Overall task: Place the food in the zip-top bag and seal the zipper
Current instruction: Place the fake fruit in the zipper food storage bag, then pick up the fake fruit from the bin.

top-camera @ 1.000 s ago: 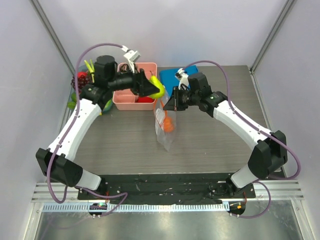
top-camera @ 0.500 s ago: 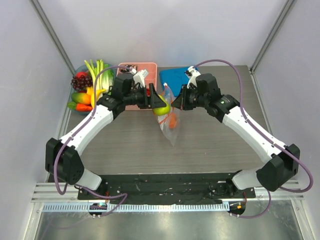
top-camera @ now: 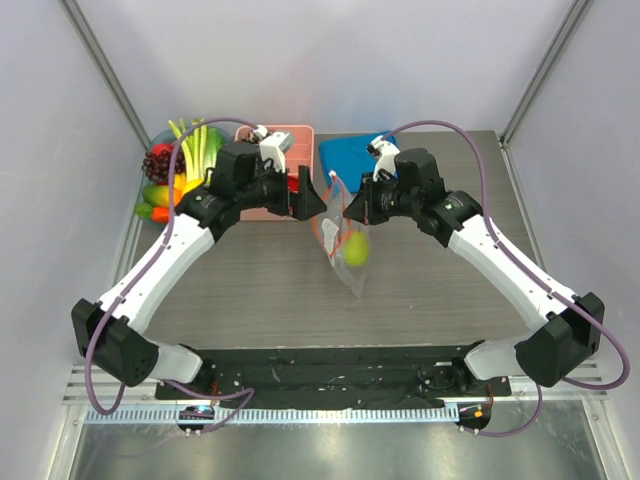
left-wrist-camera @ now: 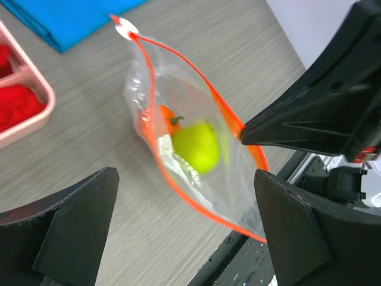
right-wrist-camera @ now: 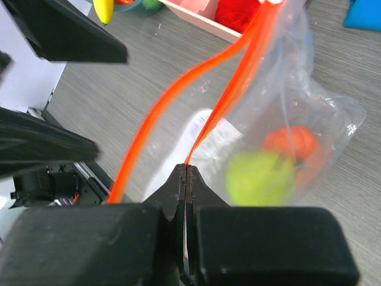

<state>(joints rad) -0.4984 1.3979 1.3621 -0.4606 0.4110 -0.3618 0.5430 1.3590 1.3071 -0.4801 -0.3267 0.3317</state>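
Observation:
The clear zip-top bag (top-camera: 347, 262) hangs open mouth up over the table. A green pear (top-camera: 356, 248) and an orange piece (top-camera: 337, 236) lie inside it. My right gripper (top-camera: 350, 212) is shut on one side of the orange-red zipper (right-wrist-camera: 156, 113), pinched at its tips (right-wrist-camera: 186, 170). My left gripper (top-camera: 312, 200) is open and empty just above and left of the bag's mouth (left-wrist-camera: 187, 238). In the left wrist view the pear (left-wrist-camera: 197, 146), the orange piece (left-wrist-camera: 164, 116) and the white slider end (left-wrist-camera: 126, 28) show. More food (top-camera: 175, 175) lies piled at the back left.
A pink compartment tray (top-camera: 300, 133) with red items stands behind the left gripper. A folded blue cloth (top-camera: 345, 155) lies at the back, behind the bag. The enclosure's walls and frame posts close in the back and both sides.
The left gripper carried the green pear to the bag's mouth and let it go. The pear now lies inside the bag. The left gripper is open and has drawn back a little.

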